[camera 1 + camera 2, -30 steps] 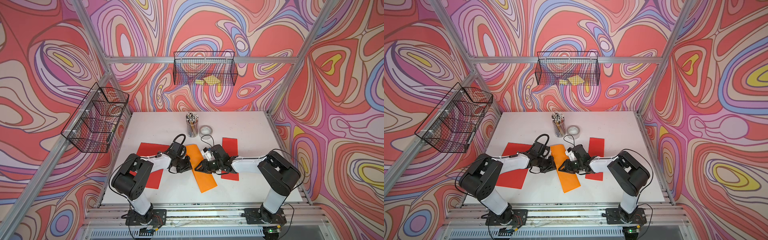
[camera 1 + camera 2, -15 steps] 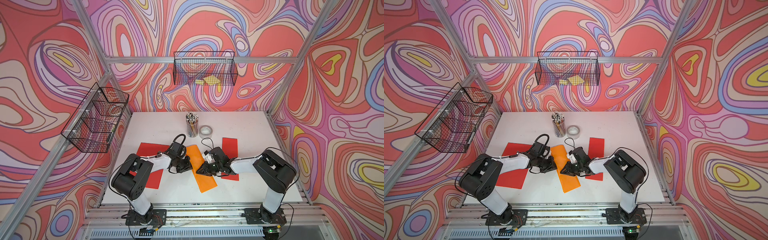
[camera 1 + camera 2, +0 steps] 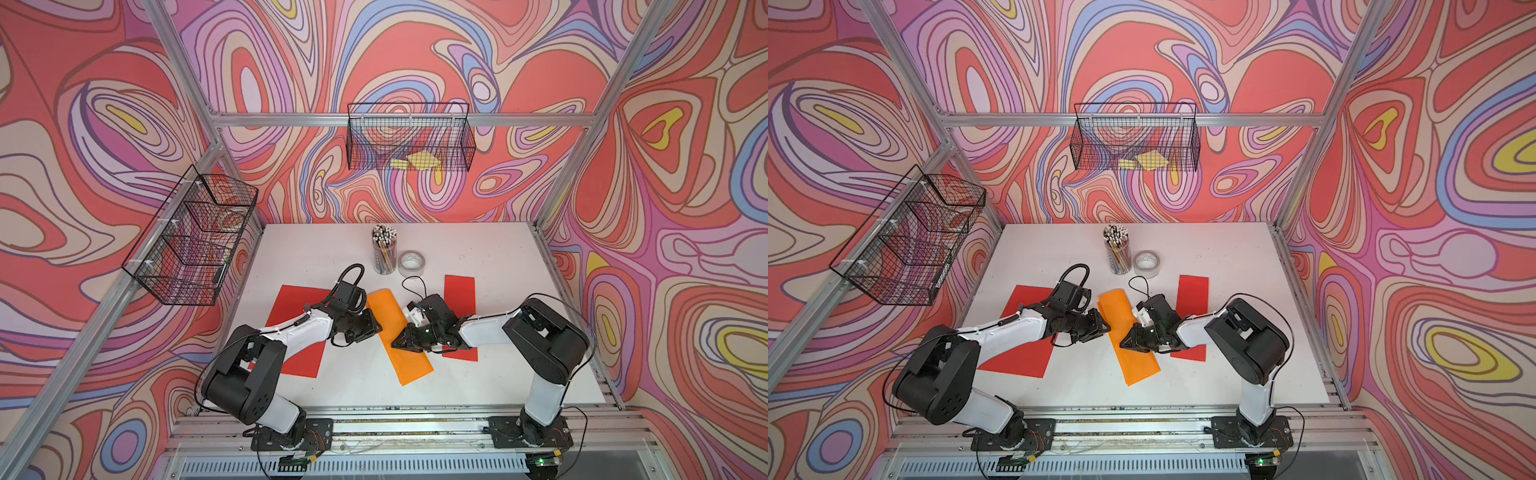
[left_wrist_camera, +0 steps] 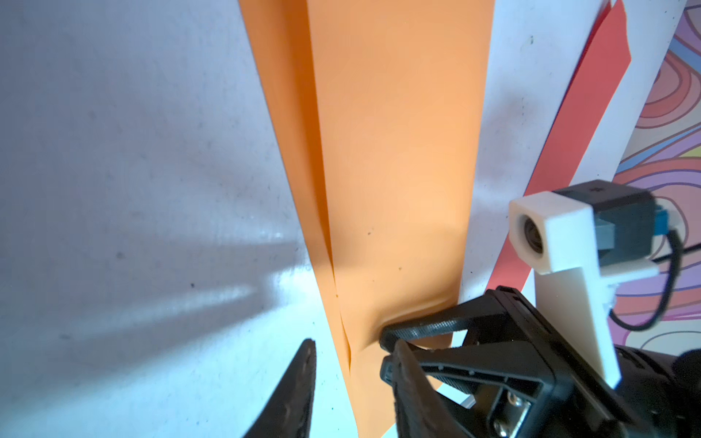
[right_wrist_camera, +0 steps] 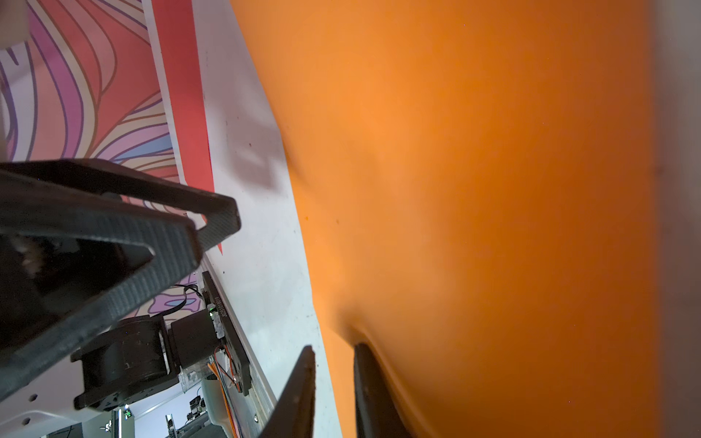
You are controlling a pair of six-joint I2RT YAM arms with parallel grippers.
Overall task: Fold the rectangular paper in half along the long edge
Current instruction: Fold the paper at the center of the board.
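Orange paper (image 3: 411, 365) lies between left gripper (image 3: 375, 327) and right gripper (image 3: 397, 342).

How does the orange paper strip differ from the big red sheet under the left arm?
The orange paper strip is narrow; the big red paper sheet is much wider. The orange strip shows an overlapping layer along one long side; the red sheet looks flat and single. Both lie on the white table.

Swirly red/purple walls (image 3: 124, 83) w/ alu frame (image 3: 291, 120), white table (image 3: 490, 257), 2 wire baskets (image 3: 374, 141) hung up.
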